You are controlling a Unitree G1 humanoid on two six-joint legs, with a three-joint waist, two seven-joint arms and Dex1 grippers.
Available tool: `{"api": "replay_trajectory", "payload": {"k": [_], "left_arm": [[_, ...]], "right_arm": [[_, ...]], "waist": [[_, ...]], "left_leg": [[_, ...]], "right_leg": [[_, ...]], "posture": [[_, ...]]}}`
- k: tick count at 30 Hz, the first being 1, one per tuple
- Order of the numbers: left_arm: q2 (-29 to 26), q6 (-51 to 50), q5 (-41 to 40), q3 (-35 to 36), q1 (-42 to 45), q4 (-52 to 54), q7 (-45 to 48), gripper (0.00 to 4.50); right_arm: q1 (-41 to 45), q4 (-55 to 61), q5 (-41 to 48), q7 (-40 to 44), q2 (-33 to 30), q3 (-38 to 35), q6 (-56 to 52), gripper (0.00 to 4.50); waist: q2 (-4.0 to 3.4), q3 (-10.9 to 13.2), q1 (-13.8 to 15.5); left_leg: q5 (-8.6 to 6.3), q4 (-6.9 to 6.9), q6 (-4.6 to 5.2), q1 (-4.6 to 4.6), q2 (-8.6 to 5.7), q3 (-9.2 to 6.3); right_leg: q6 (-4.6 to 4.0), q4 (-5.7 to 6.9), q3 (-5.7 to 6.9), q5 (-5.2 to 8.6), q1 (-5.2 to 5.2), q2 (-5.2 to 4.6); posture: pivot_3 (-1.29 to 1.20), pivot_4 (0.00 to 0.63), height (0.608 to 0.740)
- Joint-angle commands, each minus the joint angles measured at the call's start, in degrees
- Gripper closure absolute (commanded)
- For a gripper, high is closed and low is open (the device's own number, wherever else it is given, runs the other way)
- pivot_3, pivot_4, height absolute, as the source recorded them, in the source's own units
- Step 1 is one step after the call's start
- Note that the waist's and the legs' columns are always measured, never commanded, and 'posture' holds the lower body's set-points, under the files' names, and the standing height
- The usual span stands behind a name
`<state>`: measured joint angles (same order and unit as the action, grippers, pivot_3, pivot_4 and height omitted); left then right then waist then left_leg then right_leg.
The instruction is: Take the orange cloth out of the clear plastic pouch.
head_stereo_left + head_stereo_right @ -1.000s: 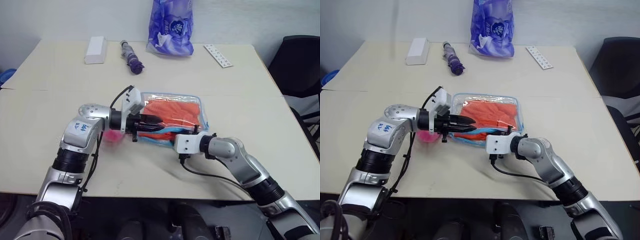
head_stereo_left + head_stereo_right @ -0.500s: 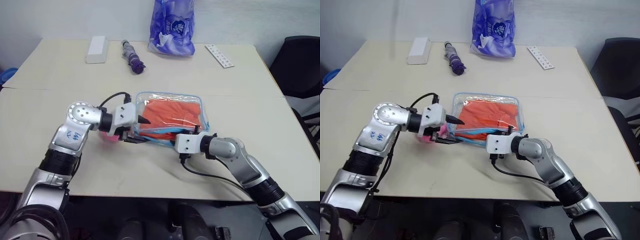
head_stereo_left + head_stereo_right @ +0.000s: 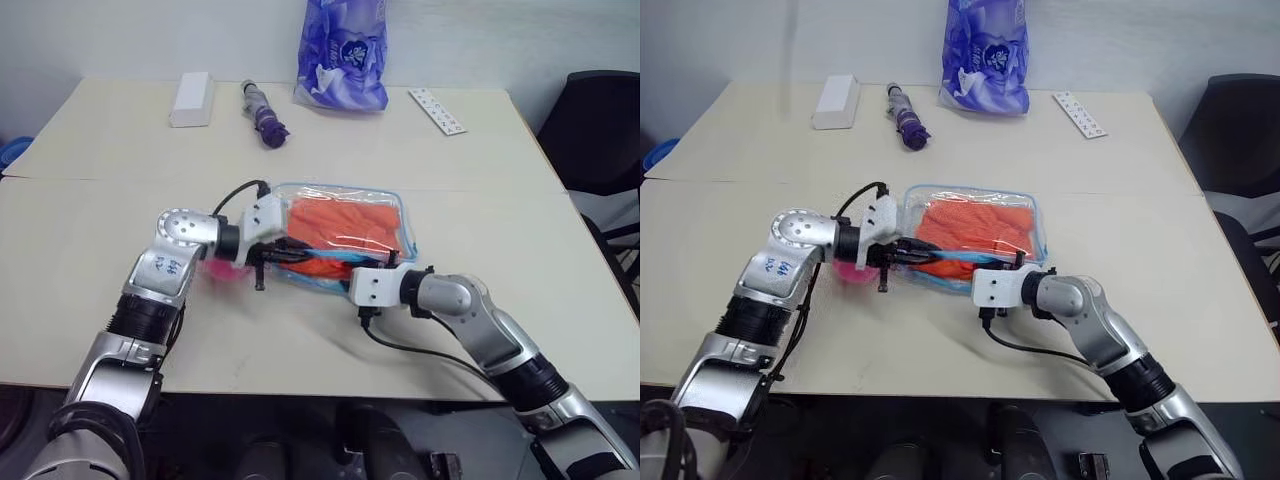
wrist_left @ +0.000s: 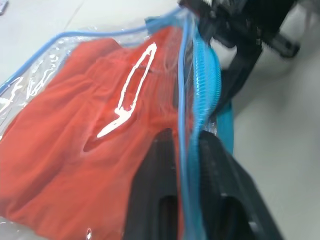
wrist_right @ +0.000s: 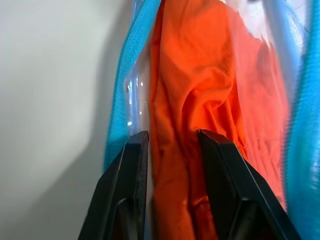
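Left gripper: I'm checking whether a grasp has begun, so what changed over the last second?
The left gripper pulled back, opened, then closed on the clear plastic pouch's blue edge. The right gripper stayed part open at the orange cloth; the pouch stayed put.

Even, soft light is falling on the pale beige desk (image 3: pixel 90 230), casting only faint shadows beneath the arms. White glare streaks are shining on the clear plastic pouch with light blue zipper edging (image 4: pixel 135 87), over the bright orange wrinkled cloth (image 5: pixel 200 90). Both wrist views are blurring up close.
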<state>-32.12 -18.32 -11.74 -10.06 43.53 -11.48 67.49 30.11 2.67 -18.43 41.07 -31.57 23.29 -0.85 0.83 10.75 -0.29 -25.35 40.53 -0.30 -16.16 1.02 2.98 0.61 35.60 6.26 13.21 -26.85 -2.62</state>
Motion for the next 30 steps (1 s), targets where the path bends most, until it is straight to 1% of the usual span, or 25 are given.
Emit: {"api": "replay_trajectory", "payload": {"k": [1, 7, 13, 16, 20, 23, 26, 30], "left_arm": [[0.0, -3.6, -2.9, 1.5, 0.3, 4.2, 0.1, 4.46], [1.2, -4.9, -3.2, 1.8, 0.8, 4.8, -2.0, 4.46], [2.3, -4.1, -2.7, 2.7, 2.7, 1.7, -4.4, 4.46], [2.5, -4.5, -3.2, 2.9, 2.9, 1.9, -4.5, 4.46], [2.7, -4.8, -3.5, 2.7, 2.3, 2.9, -4.7, 4.46], [2.8, -4.9, -3.6, 2.6, 1.9, 3.3, -4.6, 4.50], [2.6, -4.8, -3.5, 2.5, 1.6, 3.5, -4.7, 4.50], [3.1, -5.3, -3.4, 2.7, 1.4, 2.7, -5.8, 4.50]], "right_arm": [[2.9, -2.5, -2.9, -0.7, -0.2, 0.7, 4.1, 2.86], [6.1, -7.9, -7.2, 0.3, -0.3, 3.4, 10.1, 2.86], [6.8, -7.9, -7.8, 2.4, -1.7, 3.3, 13.5, 2.86], [7.1, -9.7, -8.9, 1.8, -0.9, 4.1, 14.6, 2.86], [8.6, -15.5, -11.6, -0.6, 1.6, 5.3, 15.3, 2.86], [9.0, -19.5, -12.3, -1.2, 2.9, 5.8, 15.6, 3.44], [9.1, -21.2, -13.1, -1.8, 3.3, 5.9, 16.3, 4.46], [8.1, -19.1, -12.9, -0.7, 2.3, 5.9, 17.3, 4.48]], "waist": [[0.00, 0.0, 0.1], [0.00, 0.0, 0.0], [0.00, 0.0, 0.1], [0.00, 0.0, 0.1], [0.00, 0.0, -0.2], [0.00, 0.0, -0.2], [0.00, 0.0, -0.2], [0.00, 0.0, -0.1]], "left_leg": [[0.00, 0.00, 0.00, 0.00, 0.00, -0.01], [0.00, 0.00, 0.00, -0.01, -0.01, -0.05], [0.00, 0.02, 0.00, -0.02, 0.00, -0.05], [0.00, 0.02, -0.01, -0.01, 0.00, -0.06], [0.00, 0.02, -0.01, 0.00, 0.00, -0.01], [0.01, 0.02, -0.03, 0.03, 0.01, -0.01], [0.01, 0.05, -0.03, 0.02, 0.01, -0.02], [0.01, 0.05, -0.03, 0.02, 0.01, -0.04]], "right_leg": [[0.00, 0.00, 0.00, 0.00, 0.00, 0.00], [0.00, -0.02, 0.01, 0.00, 0.00, -0.02], [0.00, -0.02, 0.02, 0.00, 0.00, -0.02], [0.00, -0.02, 0.03, 0.00, 0.00, -0.03], [0.00, 0.01, -0.01, 0.00, 0.00, -0.03], [0.00, 0.03, -0.01, 0.00, 0.01, -0.02], [-0.01, 0.03, -0.01, 0.00, 0.01, -0.04], [-0.01, 0.04, -0.01, 0.00, 0.02, -0.04]], "posture": [[0.00, 0.150, 0.740], [0.00, 0.150, 0.740], [0.00, 0.150, 0.740], [0.00, 0.150, 0.740], [0.00, 0.150, 0.740], [0.00, 0.150, 0.740], [0.00, 0.150, 0.740], [0.00, 0.150, 0.740]]}}
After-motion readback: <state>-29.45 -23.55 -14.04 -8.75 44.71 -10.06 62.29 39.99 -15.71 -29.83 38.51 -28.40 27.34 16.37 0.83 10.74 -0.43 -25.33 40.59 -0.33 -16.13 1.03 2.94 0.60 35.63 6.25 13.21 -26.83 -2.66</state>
